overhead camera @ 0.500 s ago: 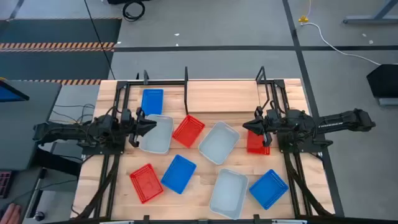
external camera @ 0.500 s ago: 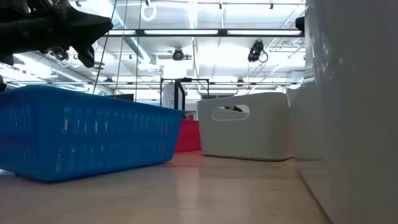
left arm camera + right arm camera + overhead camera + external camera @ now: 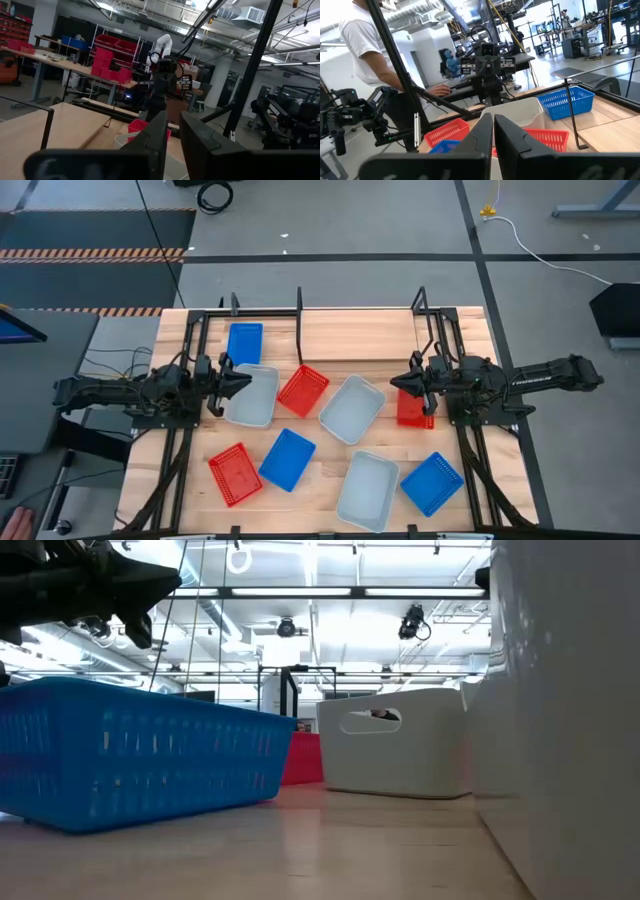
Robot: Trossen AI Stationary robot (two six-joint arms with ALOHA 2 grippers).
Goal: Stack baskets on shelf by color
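Dark and nearly pressed together, both grippers hold nothing: left gripper (image 3: 240,382) over a pale grey-white plastic basket (image 3: 252,395), right gripper (image 3: 398,383) beside a red mesh basket (image 3: 412,408). All the baskets lie unstacked on the wooden table. I judge I am between picks; next I must spread a gripper's fingers.

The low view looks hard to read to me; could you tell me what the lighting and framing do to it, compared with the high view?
Low view: bright ceiling lights backlight the scene, the blue basket fills the left foreground, and a pale basket wall, very near the lens, blocks the right side. High view: evenly lit, with soft shadows, and every basket on the wooden table shows clearly.
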